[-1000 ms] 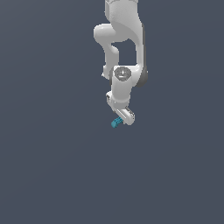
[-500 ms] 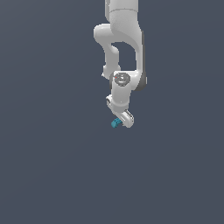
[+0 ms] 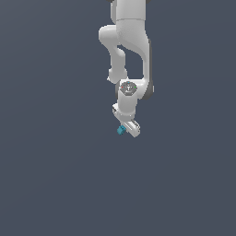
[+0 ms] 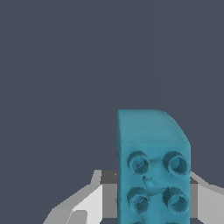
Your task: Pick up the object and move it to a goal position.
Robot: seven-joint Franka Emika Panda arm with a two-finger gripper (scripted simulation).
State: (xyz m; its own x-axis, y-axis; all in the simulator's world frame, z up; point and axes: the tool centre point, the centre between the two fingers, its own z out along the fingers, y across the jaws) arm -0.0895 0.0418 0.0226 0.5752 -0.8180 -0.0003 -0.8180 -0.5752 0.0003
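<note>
The object (image 3: pixel 121 130) is a tiny teal-blue block at the tip of the white arm in the exterior view. Up close in the wrist view, the object (image 4: pixel 153 162) is a blocky piece with round sockets on its face and one bevelled corner. It sits between the two white fingers (image 4: pixel 85 205), which stand open at its sides. My gripper (image 3: pixel 126 131) is open around it. The gripper (image 4: pixel 151 210) fills the lower edge of the wrist view, and the block's lower end is cut off there. No goal marker shows.
Plain dark grey ground (image 3: pixel 55 175) surrounds the arm on all sides. The white arm's links (image 3: pixel 129 41) hang down from the top of the exterior view.
The arm's wrist joint has sunk slightly in the exterior view and the hand has turned a little. The teal block stays at the gripper's tip, almost unmoved in the picture.
</note>
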